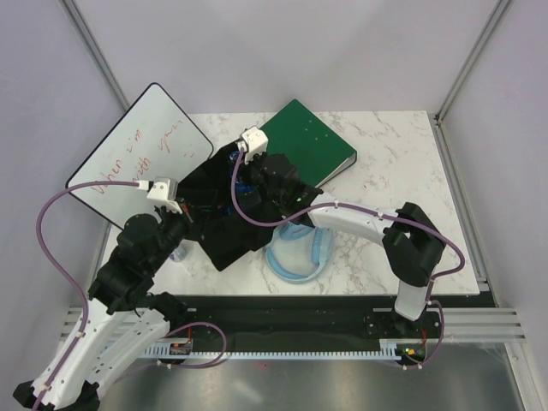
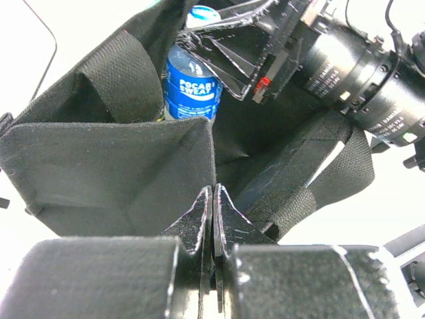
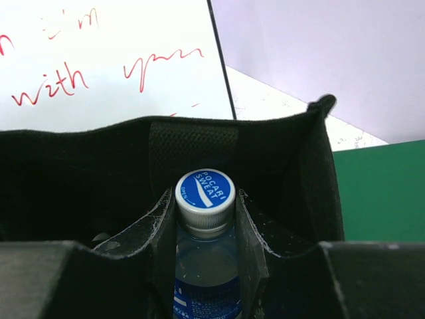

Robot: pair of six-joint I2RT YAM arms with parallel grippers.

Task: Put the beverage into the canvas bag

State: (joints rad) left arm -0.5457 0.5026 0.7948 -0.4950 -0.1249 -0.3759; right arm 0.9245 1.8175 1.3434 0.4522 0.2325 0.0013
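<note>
The beverage is a clear bottle with a blue Pocari Sweat label and a blue-topped cap. My right gripper is shut on its neck just under the cap and holds it upright inside the mouth of the black canvas bag. The bottle's lower part is below the bag's rim. My left gripper is shut on the near edge of the bag's fabric and holds the mouth apart. In the top view the bag lies mid-table under both arms, and the bottle is partly hidden there.
A green binder lies behind the bag on the marble table. A whiteboard with red writing leans at the back left. A light-blue round thing sits just right of the bag.
</note>
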